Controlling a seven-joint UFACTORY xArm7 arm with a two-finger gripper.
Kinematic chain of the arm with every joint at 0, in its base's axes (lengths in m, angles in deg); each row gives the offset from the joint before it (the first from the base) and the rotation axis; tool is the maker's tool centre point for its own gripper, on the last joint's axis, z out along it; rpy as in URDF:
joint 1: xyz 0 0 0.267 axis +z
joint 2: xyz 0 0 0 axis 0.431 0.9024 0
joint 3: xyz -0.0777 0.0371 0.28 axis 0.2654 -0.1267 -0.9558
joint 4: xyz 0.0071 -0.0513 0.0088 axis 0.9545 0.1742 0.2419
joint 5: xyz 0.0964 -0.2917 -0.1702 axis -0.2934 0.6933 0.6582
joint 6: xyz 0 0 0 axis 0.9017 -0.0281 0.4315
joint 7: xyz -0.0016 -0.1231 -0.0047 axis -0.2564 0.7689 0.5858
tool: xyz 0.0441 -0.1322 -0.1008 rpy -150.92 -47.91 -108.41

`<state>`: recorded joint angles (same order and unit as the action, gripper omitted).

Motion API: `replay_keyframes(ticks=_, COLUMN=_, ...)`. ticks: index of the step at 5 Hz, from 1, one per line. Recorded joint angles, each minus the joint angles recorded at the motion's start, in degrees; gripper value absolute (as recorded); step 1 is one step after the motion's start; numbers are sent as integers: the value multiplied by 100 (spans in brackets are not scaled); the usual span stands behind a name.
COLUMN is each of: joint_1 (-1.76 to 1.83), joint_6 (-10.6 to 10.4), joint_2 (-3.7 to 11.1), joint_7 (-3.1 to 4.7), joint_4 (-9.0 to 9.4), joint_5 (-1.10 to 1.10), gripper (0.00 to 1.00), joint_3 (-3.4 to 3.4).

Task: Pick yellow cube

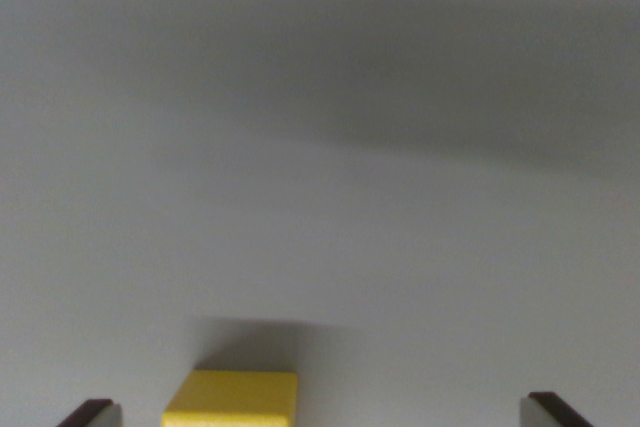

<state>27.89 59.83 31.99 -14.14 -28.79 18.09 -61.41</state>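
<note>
You are looking down through the wrist camera at a plain, pale grey table surface (320, 247) that fills almost the whole picture. It is smooth and unmarked. A broad, soft-edged darker shadow lies across its upper part, heaviest toward the wrist view's right. The picture is somewhat blurred, so fine texture cannot be made out.

At the bottom edge, left of centre, sits the small yellow cube (232, 399), the thing you are asked to pick. Only its top face and a strip of its front face show; the rest is cut off by the frame. It rests on the table with a dim shadow just behind it.

Smallest of all are two dark fingertips of the gripper (322, 412) poking up from the bottom corners, one at the wrist view's left (90, 412) and one at the wrist view's right (552, 409). They stand well apart, so the jaws are spread wide and hold nothing. The cube lies between them but much nearer the left fingertip, not touching it as far as you can see.

By this view the pick has not yet happened: the cube is on the table, ungrasped. What remains, in my judgement, is to centre the fingers about the cube, lower, close on it and lift.
</note>
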Motion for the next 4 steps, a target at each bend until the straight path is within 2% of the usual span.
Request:
replay_keyframes(ticks=1, joint_1=0, joint_6=0, joint_2=0, joint_7=0, joint_4=0, joint_5=0, gripper=0, joint_3=0)
replay_keyframes(ticks=2, joint_1=35, joint_6=-242, joint_2=102, joint_7=-56, joint_4=183, joint_5=4, gripper=0, joint_3=-26)
replay_keyframes(ticks=3, joint_1=35, joint_6=-242, joint_2=102, joint_7=-56, joint_4=183, joint_5=4, gripper=0, joint_3=-26)
replay_keyframes(ticks=4, joint_1=68, joint_6=-468, joint_2=197, joint_7=-108, joint_4=354, joint_5=7, gripper=0, joint_3=-51)
